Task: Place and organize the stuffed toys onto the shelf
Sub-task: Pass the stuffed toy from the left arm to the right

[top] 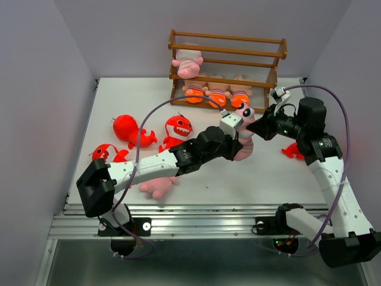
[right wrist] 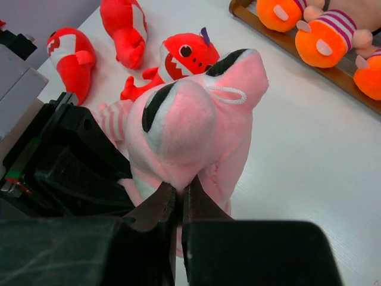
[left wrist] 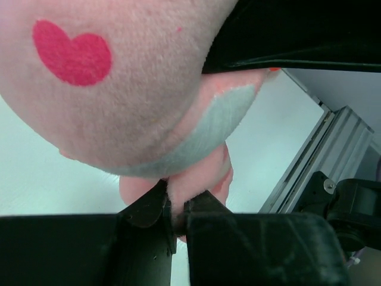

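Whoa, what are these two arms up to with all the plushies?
Both arms have hold of the same pink plush toy above the middle of the table. The left gripper and the right gripper are each pinched shut on a different part of it, which looks like a hand-over. On the shelf, another pink toy sits on the middle level and three orange-footed dolls line the bottom. Red sharks and a third pink toy lie on the table.
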`<state>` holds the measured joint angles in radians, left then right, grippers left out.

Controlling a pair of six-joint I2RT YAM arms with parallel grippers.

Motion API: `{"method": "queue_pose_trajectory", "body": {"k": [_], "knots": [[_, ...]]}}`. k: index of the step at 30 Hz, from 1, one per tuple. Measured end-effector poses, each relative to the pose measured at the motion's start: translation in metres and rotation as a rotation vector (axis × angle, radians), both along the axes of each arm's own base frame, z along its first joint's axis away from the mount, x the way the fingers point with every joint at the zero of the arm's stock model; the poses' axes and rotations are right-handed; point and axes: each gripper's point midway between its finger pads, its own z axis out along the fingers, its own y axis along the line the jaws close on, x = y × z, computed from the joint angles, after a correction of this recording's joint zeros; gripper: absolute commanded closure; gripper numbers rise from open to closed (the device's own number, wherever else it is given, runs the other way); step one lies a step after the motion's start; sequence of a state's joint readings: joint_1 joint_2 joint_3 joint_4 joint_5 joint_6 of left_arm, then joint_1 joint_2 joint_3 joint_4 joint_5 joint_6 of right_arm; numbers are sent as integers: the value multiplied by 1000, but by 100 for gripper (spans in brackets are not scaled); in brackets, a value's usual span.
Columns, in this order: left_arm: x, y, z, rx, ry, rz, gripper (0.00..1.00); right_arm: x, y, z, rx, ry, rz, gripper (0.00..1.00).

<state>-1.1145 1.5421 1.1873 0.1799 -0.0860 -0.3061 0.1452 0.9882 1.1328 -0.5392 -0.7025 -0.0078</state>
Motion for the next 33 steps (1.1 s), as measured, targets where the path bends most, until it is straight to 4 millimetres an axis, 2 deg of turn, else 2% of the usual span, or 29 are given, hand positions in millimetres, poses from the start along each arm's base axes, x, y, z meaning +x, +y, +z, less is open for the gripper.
{"method": "queue_pose_trajectory", "body": {"k": [1, 4, 6, 9, 11, 12, 14, 18, 23, 27, 33], "knots": [[-1, 0, 0, -11, 4, 0, 58, 0, 0, 0, 3, -2, -1, 99], [-6, 4, 0, -52, 11, -9, 38, 1, 0, 1, 2, -6, -5, 99], [-11, 14, 7, -103, 13, -15, 30, 2, 0, 1, 2, -9, -6, 99], [-23, 37, 20, -200, 25, -41, 25, 1, 1, 4, 6, -15, 0, 99], [-26, 51, 31, -283, 31, -53, 24, 0, 2, 8, 13, -23, 13, 99], [-26, 64, 35, -328, 28, -51, 23, -1, 4, 10, 17, -26, 24, 99], [-26, 84, 34, -395, 38, -53, 23, -4, 7, 12, 29, -30, 54, 99], [-27, 113, 10, -456, 90, -45, 22, -12, 17, 13, 62, -14, 133, 99], [-43, 115, -15, -459, 147, -88, 22, -10, 23, 9, 116, 40, 149, 99], [-52, 109, -13, -479, 97, -77, 21, 0, 27, 3, 164, 119, 123, 99], [-63, 97, 1, -481, -55, -50, 21, 17, 32, -14, 214, 257, 83, 99]]}}
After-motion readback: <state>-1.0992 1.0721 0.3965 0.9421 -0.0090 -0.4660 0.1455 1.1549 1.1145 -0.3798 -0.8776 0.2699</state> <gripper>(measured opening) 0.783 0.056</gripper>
